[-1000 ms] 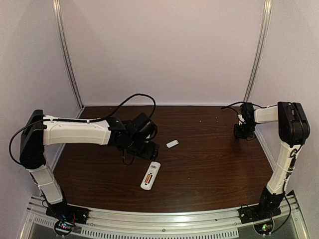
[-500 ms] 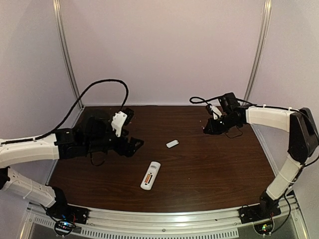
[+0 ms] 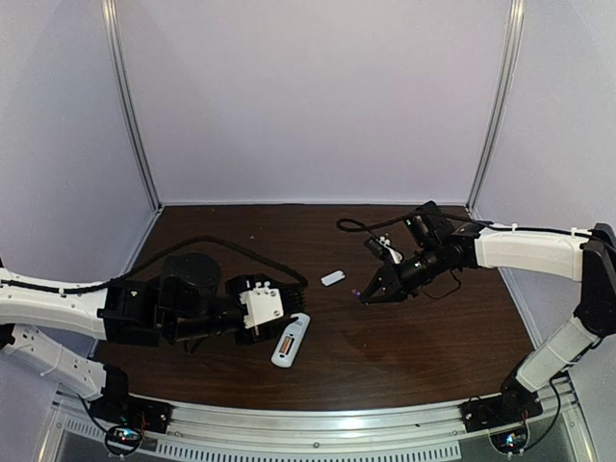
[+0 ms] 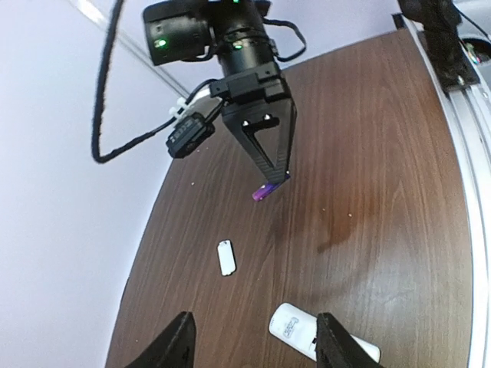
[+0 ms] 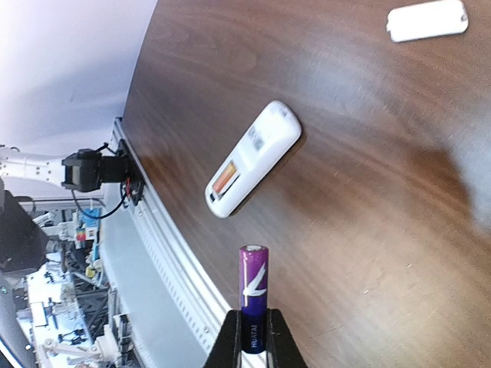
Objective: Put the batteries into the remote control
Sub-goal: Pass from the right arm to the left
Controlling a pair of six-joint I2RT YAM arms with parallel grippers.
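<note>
My right gripper (image 5: 252, 341) has swung in from the far right edge towards mid-table. My left gripper (image 4: 253, 316) has risen beside the small white oblong plastic remote control (image 3: 291, 339), at its 10 o'clock. The right is pinched nearly closed on the base of a slim purple cylindrical battery (image 5: 254, 295), held clear of the dark brown wooden table (image 3: 433, 337). The left stands half open and empty. The remote lies bay-up with an orange-red battery (image 5: 225, 178) inside it, and a small white cover piece (image 3: 332, 278) lies at its 1 o'clock.

Small loose white cover piece (image 3: 333, 277) lying flat on the dark wooden table (image 3: 433, 342)
</note>
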